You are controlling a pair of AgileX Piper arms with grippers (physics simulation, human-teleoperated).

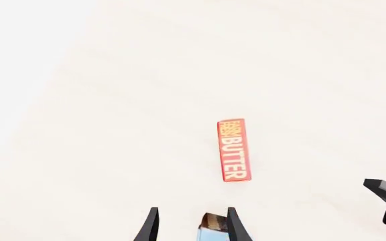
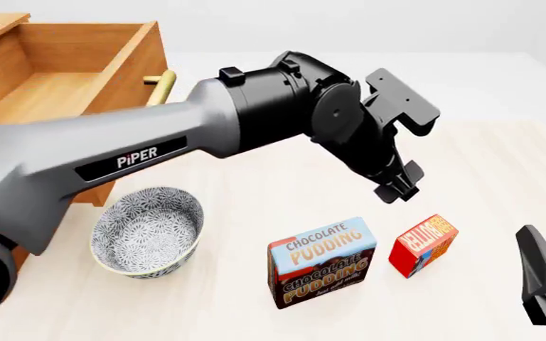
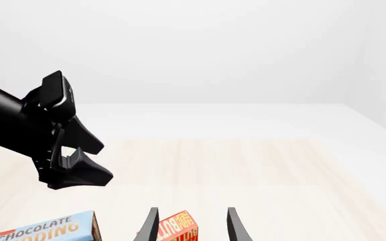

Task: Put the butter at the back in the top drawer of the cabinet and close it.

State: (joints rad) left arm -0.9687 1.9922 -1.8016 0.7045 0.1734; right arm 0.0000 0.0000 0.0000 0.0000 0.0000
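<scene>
The butter (image 2: 423, 245), a small red box with orange lettering, stands on the table just right of the chocolate pudding box (image 2: 323, 261). My left gripper (image 2: 397, 186) hangs open above and slightly behind the butter, holding nothing. In the left wrist view the butter (image 1: 234, 149) lies ahead of the open left gripper (image 1: 193, 226). My right gripper (image 2: 543, 273) waits open at the near right, apart from the butter (image 3: 176, 228) it faces. The top drawer (image 2: 65, 71) of the cabinet (image 2: 93, 193) is pulled open at the far left, its inside bare where it shows.
A patterned bowl (image 2: 148, 231) sits in front of the cabinet, left of the pudding box. The drawer's brass handle (image 2: 159, 87) points toward the table's middle. The left arm (image 2: 159, 153) spans the left half of the scene and hides the table under it.
</scene>
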